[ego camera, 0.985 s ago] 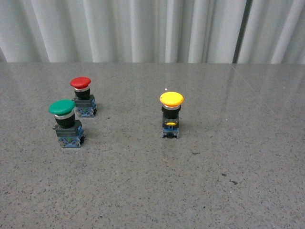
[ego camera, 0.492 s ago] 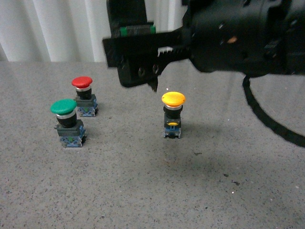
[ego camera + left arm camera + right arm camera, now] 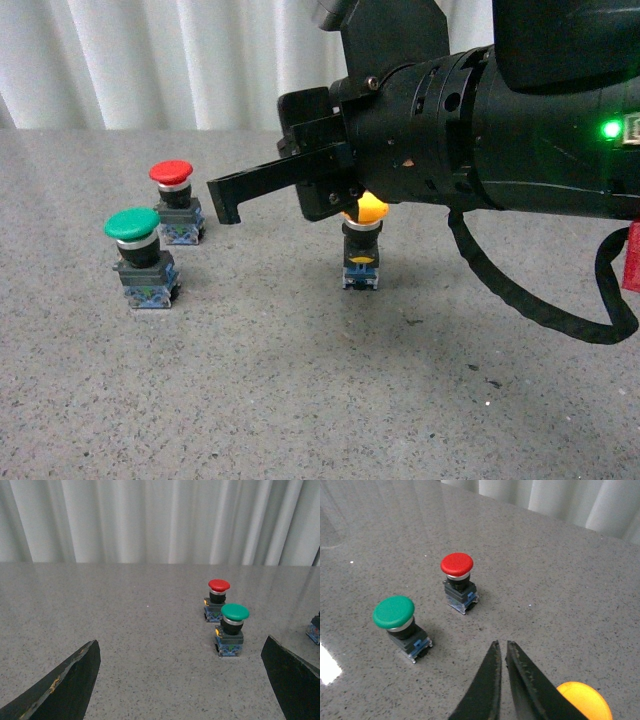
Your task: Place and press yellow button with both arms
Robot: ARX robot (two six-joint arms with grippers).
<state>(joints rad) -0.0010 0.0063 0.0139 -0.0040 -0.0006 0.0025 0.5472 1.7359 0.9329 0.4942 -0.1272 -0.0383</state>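
Observation:
The yellow button [image 3: 361, 252] stands upright on the grey table [image 3: 300, 400]; my right arm hides part of its yellow cap. In the right wrist view the cap [image 3: 585, 702] shows just beside and below the shut fingers. My right gripper [image 3: 224, 201] is shut and empty, and its tips reach left past the button, above the table [image 3: 501, 644]. My left gripper [image 3: 182, 680] is open and empty, over the table. It is out of the front view. A blue base at the edge of the left wrist view [image 3: 315, 630] may be the yellow button's.
A red-capped button [image 3: 172, 205] and a green-capped button [image 3: 140, 260] stand at the left, close together. They also show in the left wrist view [image 3: 218, 597] [image 3: 232, 636] and the right wrist view [image 3: 458, 580] [image 3: 397, 625]. A white curtain [image 3: 150, 60] hangs behind the table.
Earlier no arm was in the front view. My right arm came in from the upper right, now covering part of the yellow cap. The buttons have not moved.

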